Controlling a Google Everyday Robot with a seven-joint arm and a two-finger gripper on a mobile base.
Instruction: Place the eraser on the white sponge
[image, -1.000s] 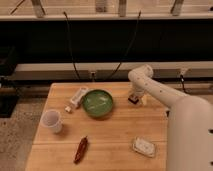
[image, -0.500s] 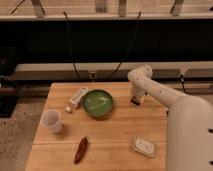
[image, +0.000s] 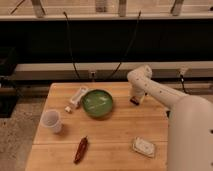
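Observation:
The eraser (image: 133, 102) is a small dark block with an orange band, at the far right of the wooden table (image: 115, 130), right of the green bowl (image: 97, 103). My gripper (image: 136, 98) hangs from the white arm directly over the eraser, at or just above table height. I cannot tell whether it touches the eraser. The white sponge (image: 144, 147) is a whitish pad with a tan edge, lying near the table's front right, well in front of the gripper.
A long narrow white box (image: 78, 96) lies left of the bowl with a small white piece (image: 68, 108) by it. A white cup (image: 51, 121) stands at the left. A reddish-brown pepper-shaped thing (image: 81, 149) lies front centre. My arm's white body (image: 187, 130) covers the table's right edge.

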